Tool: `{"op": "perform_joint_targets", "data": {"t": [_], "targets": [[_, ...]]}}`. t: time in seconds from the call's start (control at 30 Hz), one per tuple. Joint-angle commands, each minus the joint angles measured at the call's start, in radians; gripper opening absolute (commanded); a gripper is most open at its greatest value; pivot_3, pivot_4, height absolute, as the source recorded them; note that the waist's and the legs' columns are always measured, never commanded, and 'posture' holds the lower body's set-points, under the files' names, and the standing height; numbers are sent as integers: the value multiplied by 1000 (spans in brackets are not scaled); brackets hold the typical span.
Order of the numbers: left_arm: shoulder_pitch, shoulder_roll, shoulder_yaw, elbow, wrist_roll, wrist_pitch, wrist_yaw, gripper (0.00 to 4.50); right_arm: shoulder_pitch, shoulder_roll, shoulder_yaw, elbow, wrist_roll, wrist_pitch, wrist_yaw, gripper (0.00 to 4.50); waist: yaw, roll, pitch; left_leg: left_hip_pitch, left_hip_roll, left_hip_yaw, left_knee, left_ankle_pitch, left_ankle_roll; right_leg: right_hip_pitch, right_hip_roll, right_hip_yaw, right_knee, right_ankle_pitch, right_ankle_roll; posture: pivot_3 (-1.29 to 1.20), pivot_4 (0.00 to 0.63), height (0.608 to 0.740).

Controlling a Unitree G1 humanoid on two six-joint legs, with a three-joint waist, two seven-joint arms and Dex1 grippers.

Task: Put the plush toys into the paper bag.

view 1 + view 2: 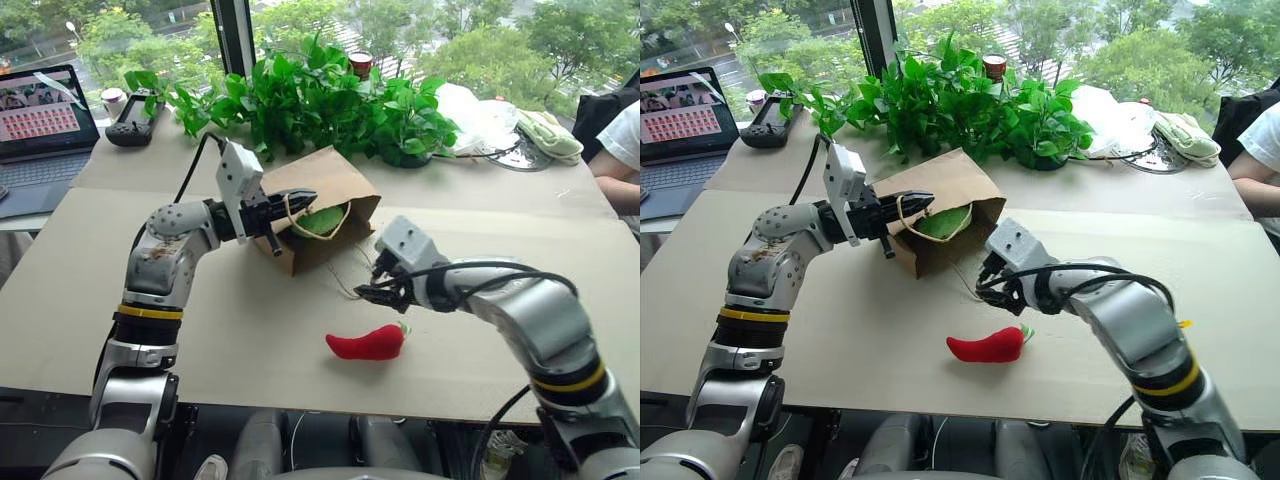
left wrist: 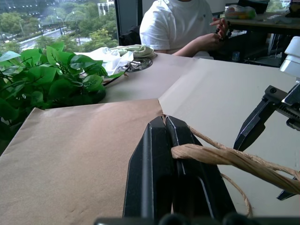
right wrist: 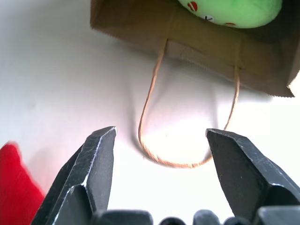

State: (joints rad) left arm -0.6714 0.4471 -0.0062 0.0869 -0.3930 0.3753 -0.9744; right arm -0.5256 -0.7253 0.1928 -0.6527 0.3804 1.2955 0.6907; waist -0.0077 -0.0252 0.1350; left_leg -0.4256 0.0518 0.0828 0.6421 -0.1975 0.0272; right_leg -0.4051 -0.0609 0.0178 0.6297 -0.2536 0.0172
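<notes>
The brown paper bag [image 1: 325,178] lies on its side on the table with its mouth facing me. Inside the mouth rests the rounded green plush toy [image 1: 322,220], also seen in the right wrist view [image 3: 234,10]. My left gripper [image 1: 303,198] is shut on the bag's upper cord handle [image 2: 220,157] and holds the mouth lifted. The lower handle [image 3: 154,117] lies in a loop on the table. The red chili toy [image 1: 366,344] lies near the table's front edge. My right gripper [image 1: 372,293] hovers open and empty just above and behind the chili, in front of the bag.
Leafy potted plants [image 1: 320,100] stand right behind the bag. A laptop [image 1: 40,115] and a black controller [image 1: 130,125] are at the back left. A white plastic bag [image 1: 480,120] and a person [image 1: 620,140] are at the back right.
</notes>
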Motion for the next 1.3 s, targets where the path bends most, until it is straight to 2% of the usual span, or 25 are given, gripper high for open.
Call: {"op": "perform_joint_targets", "data": {"t": [0.03,0.1,0.17,0.53,0.63,0.9,1.07,1.2,1.3], "targets": [[-31,1,3,-14,-6,-16,-3,0,34,-90,-41,-63,74,-71,109,3424,-4,0,0,0,0,-1,0,0,0,0,0,0,0,0,0,0,150,740],[-31,1,5,-15,-7,-17,-4,0,85,-175,-17,-86,87,-124,178,3424,-4,0,0,1,0,-1,0,0,0,0,1,1,0,0,0,0,150,740],[-29,2,5,-16,-8,-17,-3,0,115,-215,20,-84,73,-176,196,3424,-4,0,0,1,0,-1,0,0,0,0,0,1,0,0,0,0,150,740],[-21,4,6,-23,-9,-16,-2,0,100,-173,215,37,-71,-295,127,3424,-3,0,0,1,0,-1,1,0,0,0,1,3,1,0,0,0,150,740],[-20,4,6,-25,-10,-15,-1,0,119,-195,243,50,-106,-322,130,2762,0,0,0,1,0,0,1,0,0,0,1,3,0,0,0,0,150,740],[-20,6,5,-25,-10,-15,-4,0,135,-193,223,46,-102,-319,131,91,3,0,0,2,0,0,1,0,0,1,1,3,1,0,0,0,150,740],[-22,6,4,-22,-10,-15,-6,0,150,-155,161,13,-45,-291,125,39,7,0,0,2,0,0,1,0,0,1,1,3,1,0,0,0,150,740],[-24,5,4,-18,-9,-17,-7,0,140,-118,26,-31,60,-252,147,39,8,0,0,2,0,0,1,0,0,0,1,3,1,0,0,0,150,740],[-26,6,4,-14,-8,-18,-10,0,92,-76,-64,-6,96,-210,101,39,8,0,0,2,0,-1,1,0,0,1,1,3,1,0,0,0,150,740]]}}
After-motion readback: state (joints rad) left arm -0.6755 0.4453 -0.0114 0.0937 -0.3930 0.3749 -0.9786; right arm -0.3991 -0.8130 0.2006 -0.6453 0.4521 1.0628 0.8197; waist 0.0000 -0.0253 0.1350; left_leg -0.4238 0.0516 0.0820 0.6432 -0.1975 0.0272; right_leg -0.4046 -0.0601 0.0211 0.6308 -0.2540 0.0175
